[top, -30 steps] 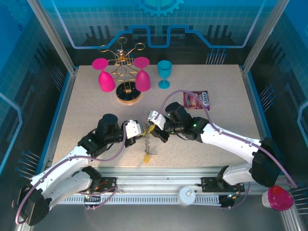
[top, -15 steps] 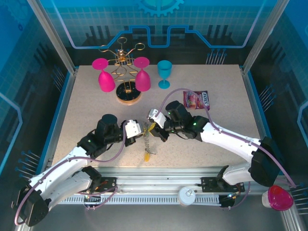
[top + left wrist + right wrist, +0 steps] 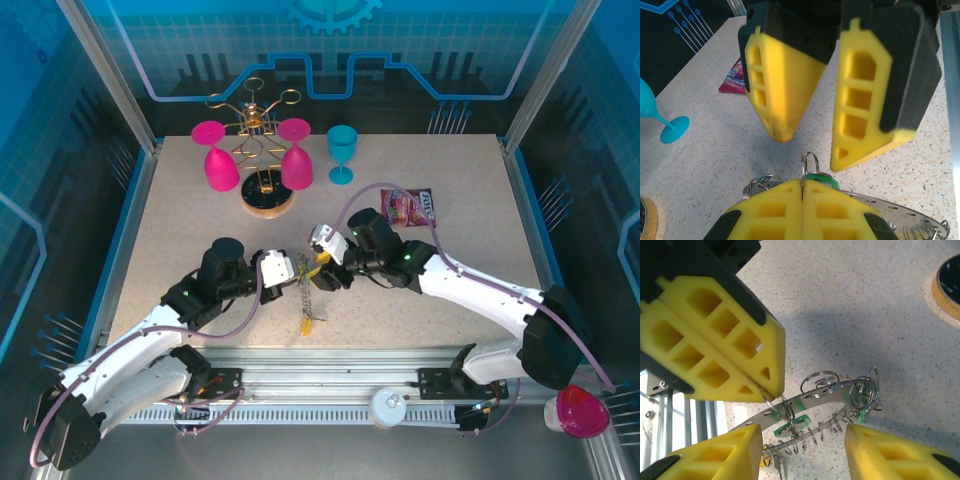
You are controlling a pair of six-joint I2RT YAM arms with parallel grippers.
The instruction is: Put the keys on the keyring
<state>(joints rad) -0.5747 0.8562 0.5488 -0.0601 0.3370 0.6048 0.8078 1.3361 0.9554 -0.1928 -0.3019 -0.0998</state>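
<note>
Left hand [image 3: 802, 189]: fingers pressed together, clamped on a thin wire loop [image 3: 809, 162] that stands up just past the tips.
Right hand [image 3: 802, 434]: fingers apart with nothing between them, facing the left hand's tips at close quarters.
Keyring [image 3: 827, 390]: between the two hands near the front middle of the counter [image 3: 450, 200], and to my eye lifted clear of it. It is a flat metal band strung with small split loops, hanging tilted.
Keys: a green key [image 3: 821, 177] sits right behind the pinched loop. A yellow key [image 3: 307, 323] is below the ring, and I can't tell whether it dangles or lies on the counter.
Step, as I read it: the right hand comes in to take a key or loop and feed it round.
How to do it well: hold the left pinch steady, bring the right fingers squarely onto the green head rather than the thin wire, close slowly, and turn along the coil, not across it.
Watch for: the loop springing out of the pinch, or the whole bunch swinging.
</note>
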